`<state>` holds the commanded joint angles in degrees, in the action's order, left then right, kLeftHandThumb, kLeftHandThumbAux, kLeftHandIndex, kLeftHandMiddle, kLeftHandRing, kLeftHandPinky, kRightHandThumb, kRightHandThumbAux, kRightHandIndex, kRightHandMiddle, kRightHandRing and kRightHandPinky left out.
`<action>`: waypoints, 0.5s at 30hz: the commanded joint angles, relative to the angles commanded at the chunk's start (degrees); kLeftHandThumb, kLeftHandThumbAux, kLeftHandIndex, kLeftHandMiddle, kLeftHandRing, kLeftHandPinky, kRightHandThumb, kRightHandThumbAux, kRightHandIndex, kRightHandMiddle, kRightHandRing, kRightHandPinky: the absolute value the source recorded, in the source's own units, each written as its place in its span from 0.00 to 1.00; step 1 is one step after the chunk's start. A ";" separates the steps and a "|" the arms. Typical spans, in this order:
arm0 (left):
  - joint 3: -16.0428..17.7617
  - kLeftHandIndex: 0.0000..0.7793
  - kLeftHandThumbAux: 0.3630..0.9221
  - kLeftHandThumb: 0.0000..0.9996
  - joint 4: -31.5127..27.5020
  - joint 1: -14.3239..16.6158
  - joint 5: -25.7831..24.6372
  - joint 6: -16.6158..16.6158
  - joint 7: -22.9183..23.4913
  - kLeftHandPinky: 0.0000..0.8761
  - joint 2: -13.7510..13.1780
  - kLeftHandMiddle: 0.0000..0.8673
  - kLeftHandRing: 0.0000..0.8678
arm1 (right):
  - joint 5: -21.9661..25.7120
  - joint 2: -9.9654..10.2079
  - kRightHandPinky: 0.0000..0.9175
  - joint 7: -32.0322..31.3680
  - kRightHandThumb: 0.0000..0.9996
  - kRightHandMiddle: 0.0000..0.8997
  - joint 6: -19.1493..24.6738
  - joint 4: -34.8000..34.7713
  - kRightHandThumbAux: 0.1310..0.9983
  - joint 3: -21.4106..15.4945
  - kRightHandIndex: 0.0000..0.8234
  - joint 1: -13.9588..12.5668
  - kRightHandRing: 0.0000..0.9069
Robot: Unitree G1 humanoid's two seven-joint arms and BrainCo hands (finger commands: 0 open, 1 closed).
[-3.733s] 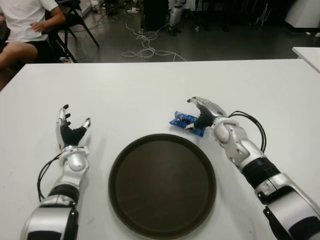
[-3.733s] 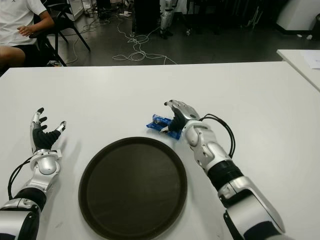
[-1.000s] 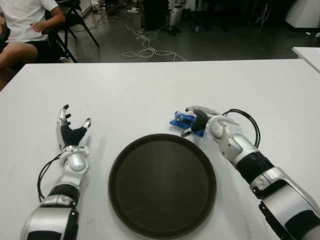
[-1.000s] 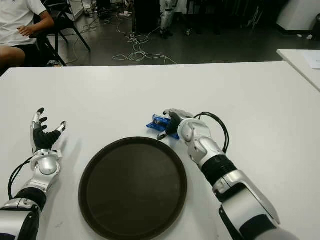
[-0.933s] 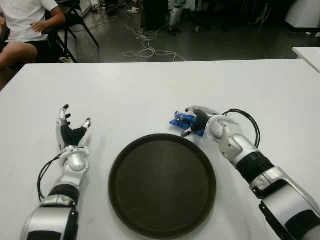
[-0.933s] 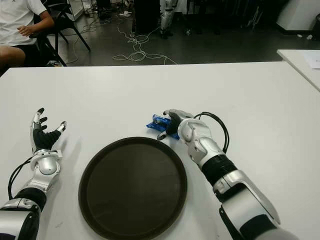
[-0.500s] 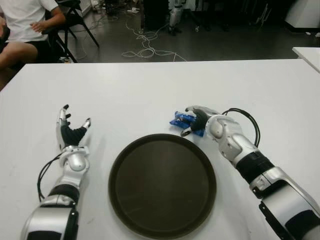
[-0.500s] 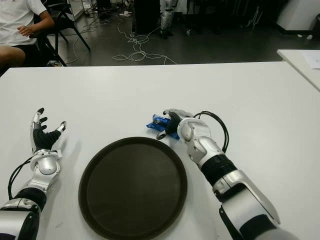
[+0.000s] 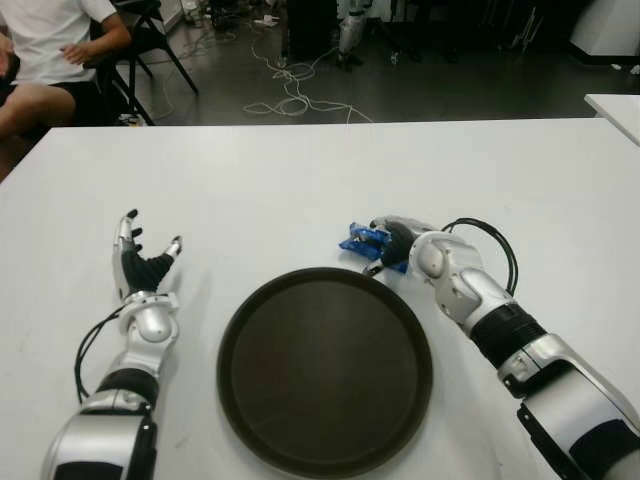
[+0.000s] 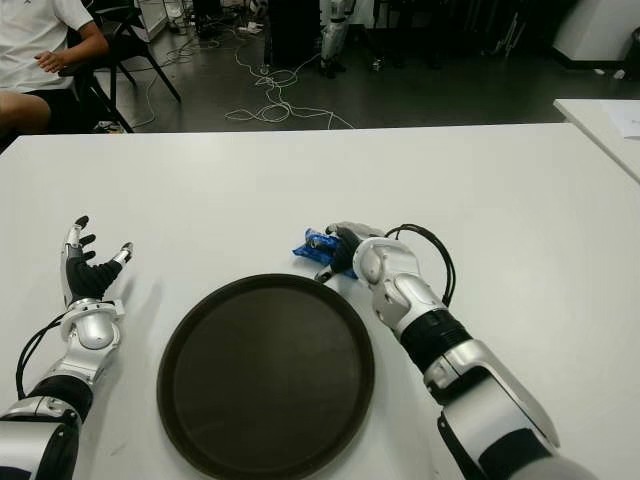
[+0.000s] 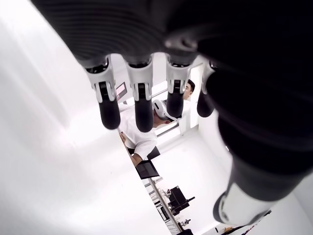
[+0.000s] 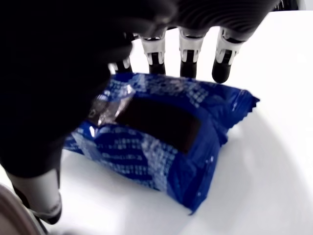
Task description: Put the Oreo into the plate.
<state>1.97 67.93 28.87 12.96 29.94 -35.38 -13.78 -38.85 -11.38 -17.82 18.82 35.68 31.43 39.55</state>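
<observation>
one step is in hand: the oreo (image 12: pixel 161 142) is being enclosed by the right hand (image 9: pixel 397 243), fingers curled over but not clamped. next, closure, lift, carry to plate (image 9: pixel 325 370). the left hand (image 9: pixel 140 270) is spread, idle.

Even overhead light leaves the white table (image 9: pixel 300 180) bright and nearly blown out in the wrist views, soft short shadows hugging the dark plate (image 9: pixel 325 368) and arms, the room behind dim, and the left hand (image 11: pixel 146 93) close-up dark and blurred against glare.
</observation>
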 joint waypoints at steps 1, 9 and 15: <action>0.00 0.13 0.73 0.24 0.00 0.01 0.00 -0.01 -0.04 0.23 0.03 0.13 0.16 | -0.02 0.12 0.00 0.09 0.00 0.03 0.11 0.09 0.65 0.05 0.02 -0.03 0.02; 0.11 0.14 0.73 0.26 -0.04 0.00 -0.15 0.01 -0.12 0.20 0.19 0.11 0.14 | 0.14 0.40 0.00 0.38 0.00 0.05 -0.15 0.84 0.65 0.21 0.03 0.07 0.03; -0.02 0.14 0.73 0.23 0.00 0.01 0.02 -0.34 -0.40 0.19 0.17 0.12 0.14 | 0.24 0.64 0.01 1.24 0.00 0.07 -0.66 1.47 0.67 0.10 0.04 0.02 0.05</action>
<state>1.95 67.92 28.88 12.97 29.60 -35.77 -13.61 -38.61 -10.73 -16.58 18.16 37.15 31.52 39.57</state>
